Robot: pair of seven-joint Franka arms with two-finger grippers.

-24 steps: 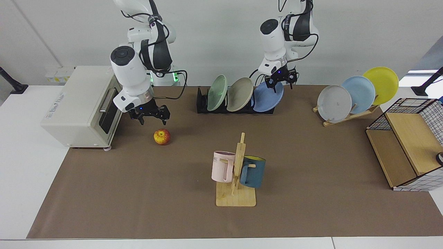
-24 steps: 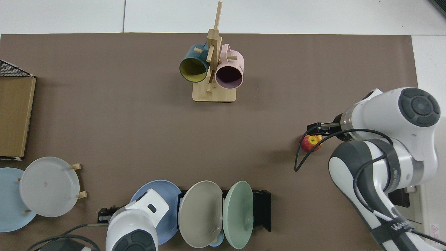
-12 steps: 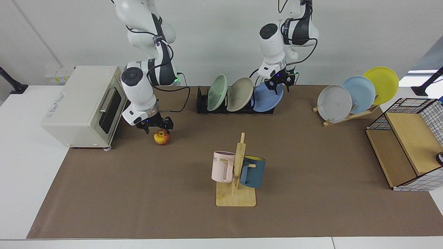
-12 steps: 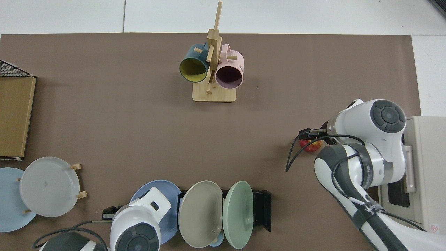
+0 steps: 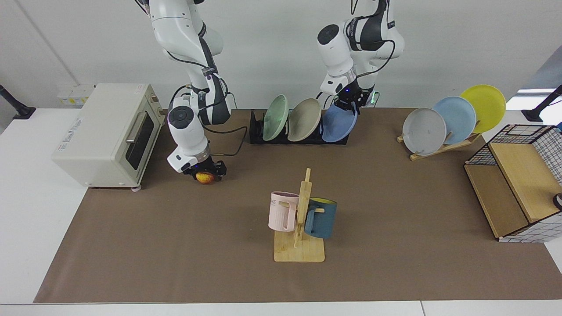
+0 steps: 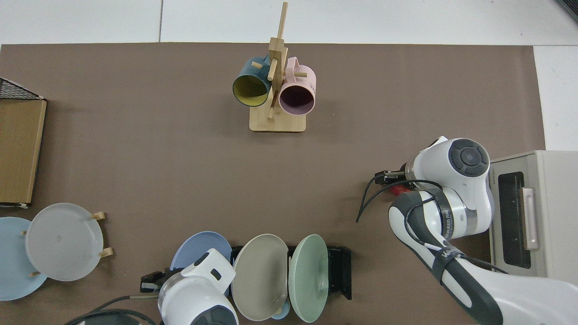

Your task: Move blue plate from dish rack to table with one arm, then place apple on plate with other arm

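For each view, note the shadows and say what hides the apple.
Facing view: even light, a soft shadow beside the toaster oven; the right gripper covers the apple's top. Top view: the right arm's wrist hides most of the apple, a red sliver showing.

A plain pale wall (image 5: pixel 272 48) runs behind the white table (image 5: pixel 26 219), which carries a wide brown mat (image 5: pixel 395 263) (its edges show in both views). The light is even and soft. Black stands (image 5: pixel 17 107) sit at both far corners beside the wall.
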